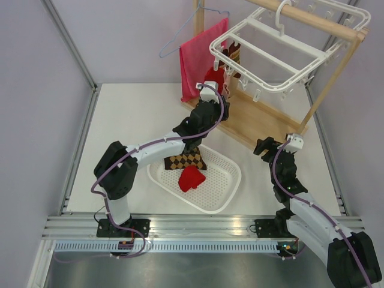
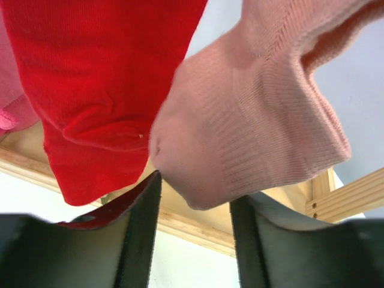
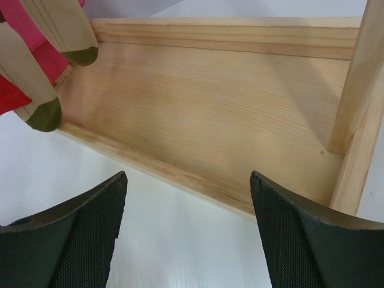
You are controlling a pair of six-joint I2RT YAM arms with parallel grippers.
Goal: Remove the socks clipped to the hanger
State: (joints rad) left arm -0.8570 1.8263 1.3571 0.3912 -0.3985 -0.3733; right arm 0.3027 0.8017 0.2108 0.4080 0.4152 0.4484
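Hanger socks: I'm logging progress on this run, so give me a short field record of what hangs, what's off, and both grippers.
hanger: white frame hooked on the stand rail
hanging: red sock, pink sock, olive-toed socks
basket: argyle sock and second red sock inside
left gripper: open, fingers either side of pink sock's toe, not clamped
right gripper: open, empty, above stand base

The white table [image 1: 129, 117] carries a white perforated basket [image 1: 233, 179] and, behind it, a wooden stand [image 1: 258, 123].
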